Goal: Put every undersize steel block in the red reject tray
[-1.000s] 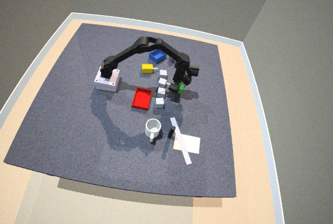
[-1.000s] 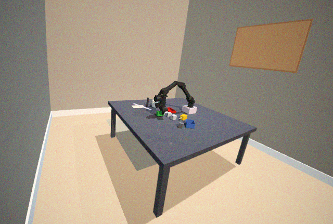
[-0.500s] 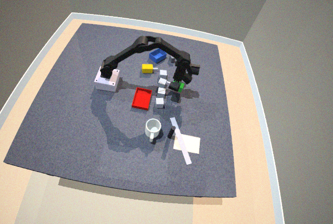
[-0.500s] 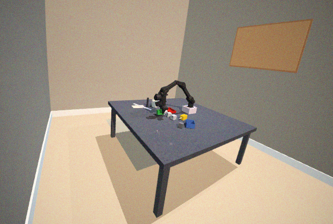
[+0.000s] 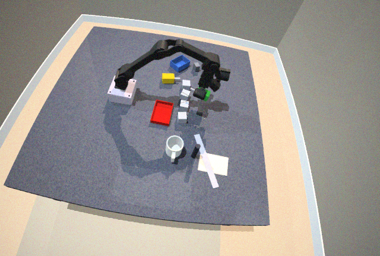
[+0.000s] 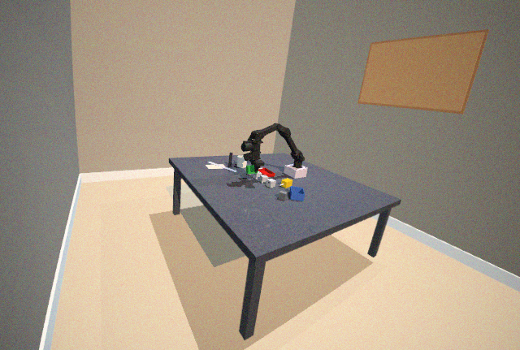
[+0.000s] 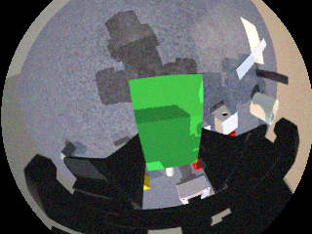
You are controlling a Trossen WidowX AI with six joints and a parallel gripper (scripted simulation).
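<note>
In the top view, the arm (image 5: 195, 53) (image 6: 266, 129) is stretched over the table. From the pincer (image 5: 204, 91) (image 6: 254, 165) (image 7: 172, 138), the red tray (image 5: 161, 113) (image 6: 267, 172) (image 7: 197, 165) is seen toward eight o'clock. The green gauge (image 5: 208, 94) (image 6: 250, 170) (image 7: 168, 107) is gripped between its fingers; its pin (image 5: 192, 89) (image 7: 170, 172) is pointed toward ten o'clock, near the upper two steel blocks (image 5: 185, 84) (image 6: 270, 183). Alignment with a hole is probably needed next.

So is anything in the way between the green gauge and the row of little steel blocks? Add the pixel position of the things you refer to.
Nothing that I can see. The green gauge (image 5: 207, 95) (image 6: 250, 170) (image 7: 168, 112) is held in the jaws, and its pin (image 5: 192, 89) (image 7: 169, 172) sticks out toward the blocks (image 5: 184, 106) (image 6: 270, 183) (image 7: 226, 123), with nothing visible between.
</note>
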